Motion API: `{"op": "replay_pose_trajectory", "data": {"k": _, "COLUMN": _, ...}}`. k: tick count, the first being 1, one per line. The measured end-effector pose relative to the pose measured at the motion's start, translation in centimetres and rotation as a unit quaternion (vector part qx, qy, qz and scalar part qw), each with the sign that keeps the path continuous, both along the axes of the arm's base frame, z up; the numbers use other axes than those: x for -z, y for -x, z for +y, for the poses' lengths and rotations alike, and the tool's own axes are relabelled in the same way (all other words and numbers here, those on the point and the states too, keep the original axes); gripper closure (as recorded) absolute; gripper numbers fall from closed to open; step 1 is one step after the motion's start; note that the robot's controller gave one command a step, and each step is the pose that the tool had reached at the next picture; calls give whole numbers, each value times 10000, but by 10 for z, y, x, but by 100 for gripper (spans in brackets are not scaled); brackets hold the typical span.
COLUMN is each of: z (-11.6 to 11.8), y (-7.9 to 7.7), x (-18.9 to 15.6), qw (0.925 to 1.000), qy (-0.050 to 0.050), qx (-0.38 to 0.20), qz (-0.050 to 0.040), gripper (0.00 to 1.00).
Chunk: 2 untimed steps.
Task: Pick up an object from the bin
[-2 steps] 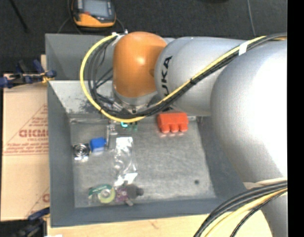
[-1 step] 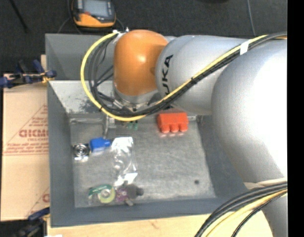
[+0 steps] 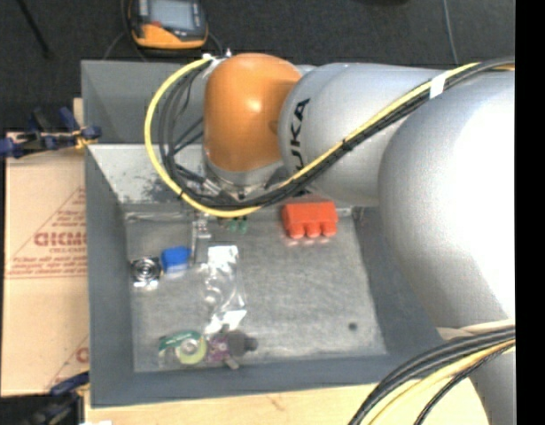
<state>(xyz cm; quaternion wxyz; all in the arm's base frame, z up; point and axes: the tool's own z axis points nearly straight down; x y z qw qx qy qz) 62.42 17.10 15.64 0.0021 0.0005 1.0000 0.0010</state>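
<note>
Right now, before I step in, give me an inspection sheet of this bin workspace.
Surface: grey metal bin, scuffed floor.
Job's things: orange-red block by the far wall; blue piece beside a silver round part; clear plastic wrapper mid-floor.
Clutter: green-and-white round thing and dark purple thing at the near wall.
Hand: under the orange wrist cover, beyond the wrapper.
Cables: yellow and black loops round that cover.
Surroundings: orange-black device beyond the bin.

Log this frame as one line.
gripper: low in bin, next to blue block and clear plastic wrapper | grasp: none seen | orange-red block: apart, near far wall | pick: not yet done
</note>
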Motion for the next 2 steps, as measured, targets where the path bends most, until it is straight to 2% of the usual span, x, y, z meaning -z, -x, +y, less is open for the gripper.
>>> {"op": "replay_pose_trajectory", "data": {"k": 1, "z": 13, "y": 19, "x": 84, "qw": 9986, "qy": 19, "qx": -521, "qz": 40, "gripper": 0}}
{"op": "replay_pose_trajectory", "data": {"k": 2, "z": 13, "y": 16, "x": 78, "qw": 9988, "qy": 2, "qx": -497, "qz": -7, "gripper": 100}}
